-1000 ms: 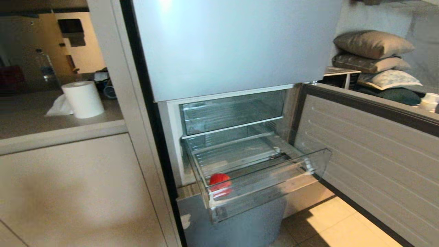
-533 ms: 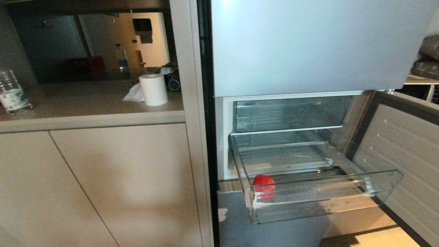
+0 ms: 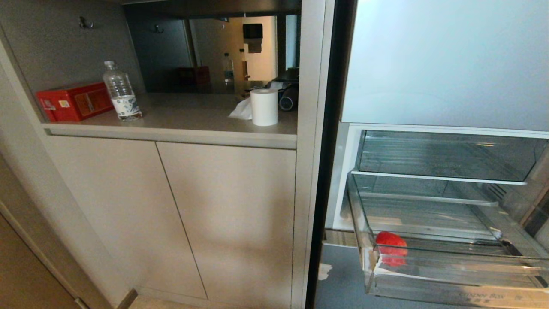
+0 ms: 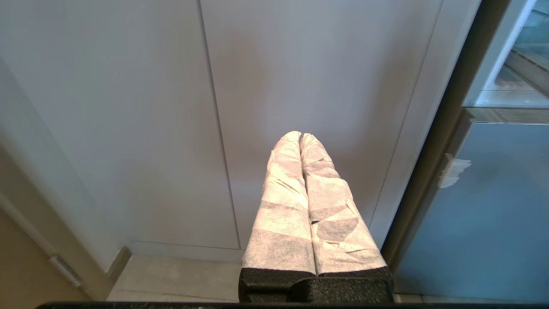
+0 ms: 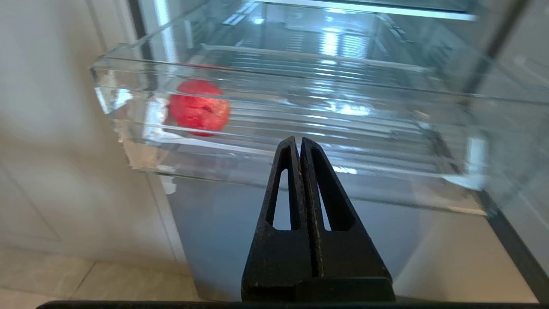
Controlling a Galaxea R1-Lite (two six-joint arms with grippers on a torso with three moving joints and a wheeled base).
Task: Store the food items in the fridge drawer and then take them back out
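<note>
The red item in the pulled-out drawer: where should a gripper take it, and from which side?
Probably from above, through the drawer's open top, closing across the red item's widest middle. It lies low in the front left corner against the clear walls, so the front and left are blocked. The right gripper, shut and empty below the drawer front, looks better placed; the left gripper faces the cabinet doors.

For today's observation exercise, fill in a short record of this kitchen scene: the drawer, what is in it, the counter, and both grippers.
drawer: clear fridge drawer, pulled out, fridge open
in drawer: one red food item at the drawer's left front corner; no other food seen
counter: red box, water bottle, paper roll
left gripper: shut, empty, facing the cupboard doors
right gripper: shut, empty, pointing at the drawer front, not touching it
</note>
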